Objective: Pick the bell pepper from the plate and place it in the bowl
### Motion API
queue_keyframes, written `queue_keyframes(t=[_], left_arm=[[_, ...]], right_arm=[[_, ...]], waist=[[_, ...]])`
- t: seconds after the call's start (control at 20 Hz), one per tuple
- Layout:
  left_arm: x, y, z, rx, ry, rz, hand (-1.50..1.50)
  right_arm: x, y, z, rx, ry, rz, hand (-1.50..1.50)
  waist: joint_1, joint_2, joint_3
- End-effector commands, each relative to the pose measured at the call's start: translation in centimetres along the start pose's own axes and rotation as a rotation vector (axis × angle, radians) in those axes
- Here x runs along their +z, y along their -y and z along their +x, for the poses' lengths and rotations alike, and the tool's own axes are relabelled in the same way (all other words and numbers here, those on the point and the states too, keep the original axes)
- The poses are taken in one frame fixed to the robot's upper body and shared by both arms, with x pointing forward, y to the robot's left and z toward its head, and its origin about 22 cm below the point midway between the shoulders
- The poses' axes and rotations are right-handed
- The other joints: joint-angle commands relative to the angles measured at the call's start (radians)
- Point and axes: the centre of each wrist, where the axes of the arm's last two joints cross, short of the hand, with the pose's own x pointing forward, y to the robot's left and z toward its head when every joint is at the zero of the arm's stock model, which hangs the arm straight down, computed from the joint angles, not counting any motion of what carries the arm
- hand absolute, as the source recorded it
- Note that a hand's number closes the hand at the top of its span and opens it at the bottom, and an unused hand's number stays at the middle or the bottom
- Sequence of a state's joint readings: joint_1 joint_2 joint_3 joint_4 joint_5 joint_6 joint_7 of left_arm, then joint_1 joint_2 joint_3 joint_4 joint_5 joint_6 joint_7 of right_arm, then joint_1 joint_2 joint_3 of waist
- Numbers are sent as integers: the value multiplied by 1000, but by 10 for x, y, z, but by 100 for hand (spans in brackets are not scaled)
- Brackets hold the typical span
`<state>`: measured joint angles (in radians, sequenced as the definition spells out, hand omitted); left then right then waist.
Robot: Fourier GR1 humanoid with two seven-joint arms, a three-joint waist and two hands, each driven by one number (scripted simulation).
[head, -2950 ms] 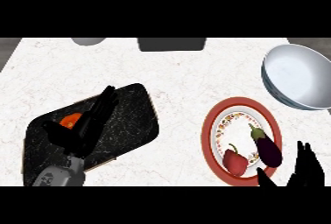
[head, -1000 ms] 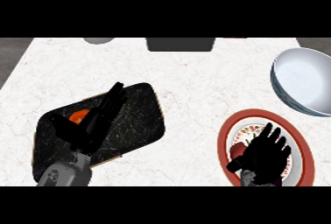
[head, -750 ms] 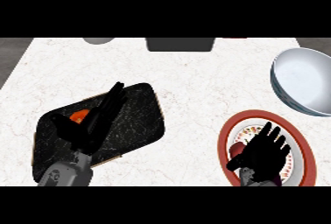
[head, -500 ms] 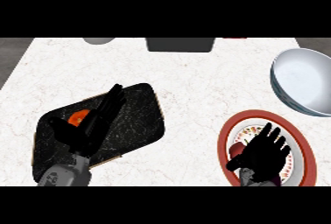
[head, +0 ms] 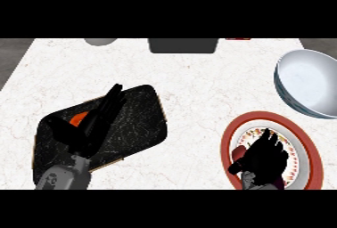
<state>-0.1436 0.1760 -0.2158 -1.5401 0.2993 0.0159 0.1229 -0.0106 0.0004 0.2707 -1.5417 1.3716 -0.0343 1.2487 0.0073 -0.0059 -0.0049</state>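
The right hand (head: pixel 265 153) lies over the plate (head: pixel 297 133), fingers bent down on the food; whether it grips is not clear. The pepper (head: pixel 238 153) peeks out at its 9 o'clock. The bowl (head: pixel 309 82) stands at 1 o'clock. The left hand (head: pixel 95 122) rests with straight fingers on the dark board (head: pixel 141 118).

L hand (head: pixel 92 124): matte black, long slim fingers, on a grey rounded forearm w/ a small round mark near the wrist. R hand (head: pixel 263 156): black too, forearm barely visible.
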Motion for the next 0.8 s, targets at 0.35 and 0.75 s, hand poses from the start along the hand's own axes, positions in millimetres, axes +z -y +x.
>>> queue_keyframes(t=[0.35,0.75], left_arm=[[3,6,1,-5,1,2,0],[-4,7,8,-10,12,-7,0]], right_arm=[[7,-10,22,28,-128,-73,150],[6,-24,36,80,-96,-135,150]], waist=[[-1,6,5],[7,9,5]])
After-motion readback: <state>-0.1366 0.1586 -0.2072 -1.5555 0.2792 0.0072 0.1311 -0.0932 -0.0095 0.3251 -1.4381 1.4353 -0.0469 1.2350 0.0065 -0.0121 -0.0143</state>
